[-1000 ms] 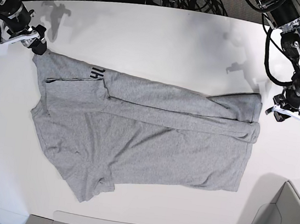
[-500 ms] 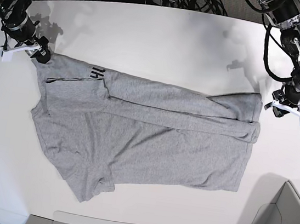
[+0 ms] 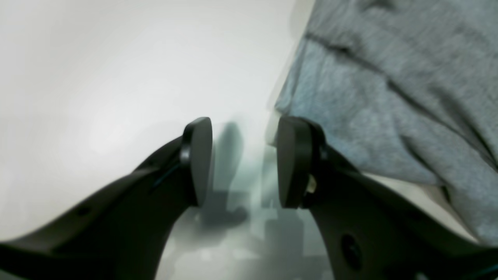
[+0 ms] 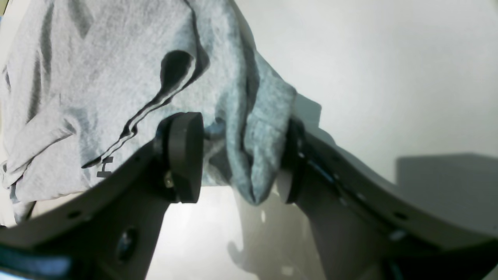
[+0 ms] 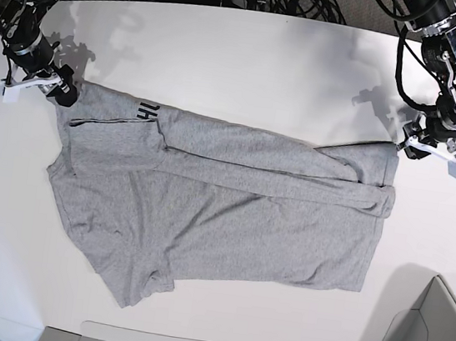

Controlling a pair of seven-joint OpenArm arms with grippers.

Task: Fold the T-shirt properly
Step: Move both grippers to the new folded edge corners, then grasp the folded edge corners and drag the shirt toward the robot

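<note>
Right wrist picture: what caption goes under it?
Open right gripper straddling a bunched corner of the grey T-shirt.

The table (image 5: 250, 64) is evenly and brightly lit in the base view, and its white top is rendered almost blown out. Soft grey shadows of both arms are cast on it beside each arm, so light from above is indicated. The base view is sharp, with slight bending of the table's edge toward the corners. In the left wrist view motion blur is seen throughout: the T-shirt (image 3: 393, 89) is smeared and double, ghosted shadows are laid under the jaws. In the right wrist view the cloth weave is resolved sharply, while the near arm parts are left soft and dark.
</note>
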